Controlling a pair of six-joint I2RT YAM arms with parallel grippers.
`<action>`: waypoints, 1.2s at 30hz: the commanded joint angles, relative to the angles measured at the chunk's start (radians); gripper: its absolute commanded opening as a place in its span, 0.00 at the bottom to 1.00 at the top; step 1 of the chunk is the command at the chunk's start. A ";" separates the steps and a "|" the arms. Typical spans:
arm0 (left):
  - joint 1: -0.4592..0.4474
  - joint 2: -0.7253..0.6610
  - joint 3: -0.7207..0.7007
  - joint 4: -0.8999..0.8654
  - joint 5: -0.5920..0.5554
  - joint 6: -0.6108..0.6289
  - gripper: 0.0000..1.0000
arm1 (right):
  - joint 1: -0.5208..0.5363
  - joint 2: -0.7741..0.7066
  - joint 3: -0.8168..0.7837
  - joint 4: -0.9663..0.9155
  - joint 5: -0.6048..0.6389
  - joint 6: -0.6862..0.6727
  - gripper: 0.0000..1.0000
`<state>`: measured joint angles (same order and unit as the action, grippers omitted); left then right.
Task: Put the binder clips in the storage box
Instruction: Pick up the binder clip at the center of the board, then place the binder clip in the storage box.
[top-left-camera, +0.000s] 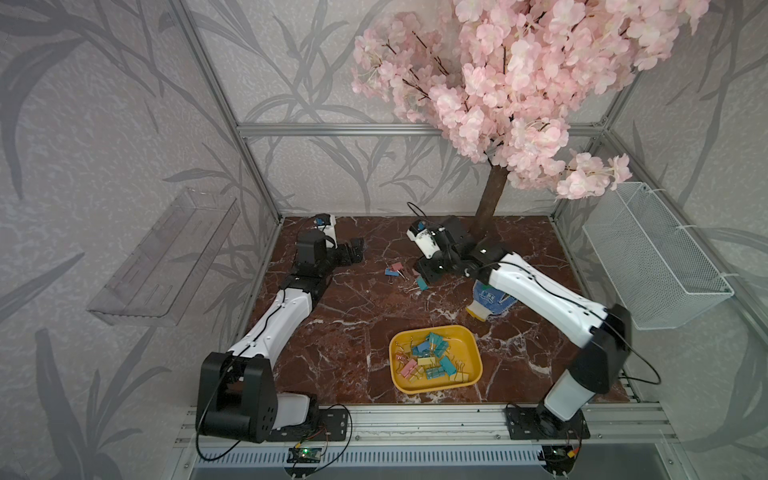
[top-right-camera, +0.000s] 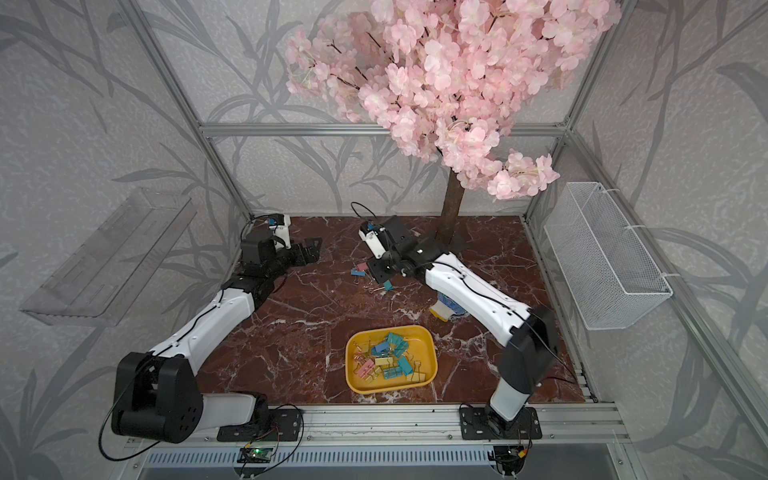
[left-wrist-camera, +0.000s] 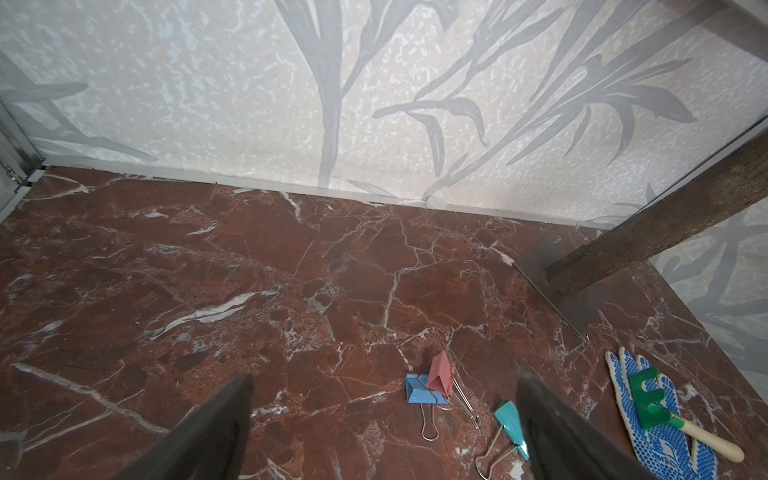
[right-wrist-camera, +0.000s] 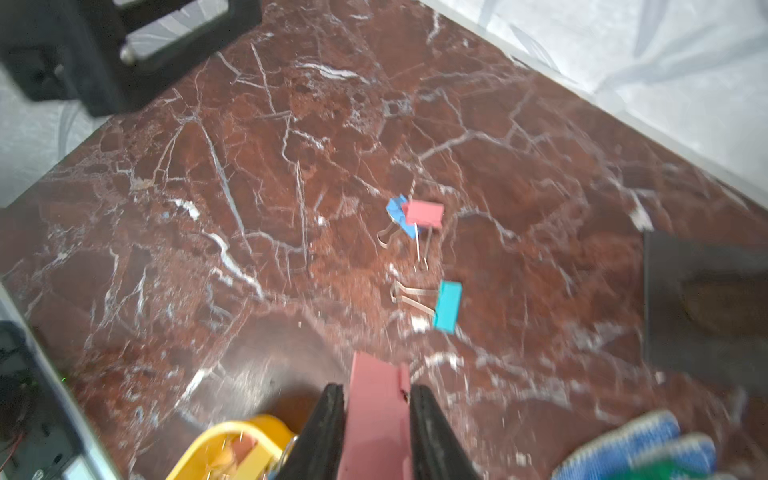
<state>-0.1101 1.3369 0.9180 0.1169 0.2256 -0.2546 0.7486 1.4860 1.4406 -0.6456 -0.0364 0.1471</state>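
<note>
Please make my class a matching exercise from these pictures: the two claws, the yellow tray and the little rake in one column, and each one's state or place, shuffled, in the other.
Column one:
1. left claw
2. right claw
3. yellow storage tray
4. green hand rake

Column two:
A. lies on the blue-dotted glove
B. open, holding nothing
C. holds a heap of binder clips
D. shut on a pink binder clip

Pairs: 1-B, 2-D, 3-C, 4-A
</note>
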 joint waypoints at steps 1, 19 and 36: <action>0.003 -0.008 -0.010 0.030 0.031 0.006 1.00 | 0.009 -0.235 -0.210 0.038 0.034 0.219 0.18; -0.352 0.181 0.050 -0.030 -0.206 -0.122 0.98 | 0.191 -0.369 -0.720 0.046 -0.054 0.473 0.24; -0.381 0.690 0.626 -0.520 -0.347 -0.056 0.92 | 0.200 -0.616 -0.715 0.222 0.046 0.506 0.99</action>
<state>-0.4950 1.9415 1.4132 -0.2115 -0.0750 -0.3737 0.9501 0.9028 0.7197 -0.5159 -0.0383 0.6350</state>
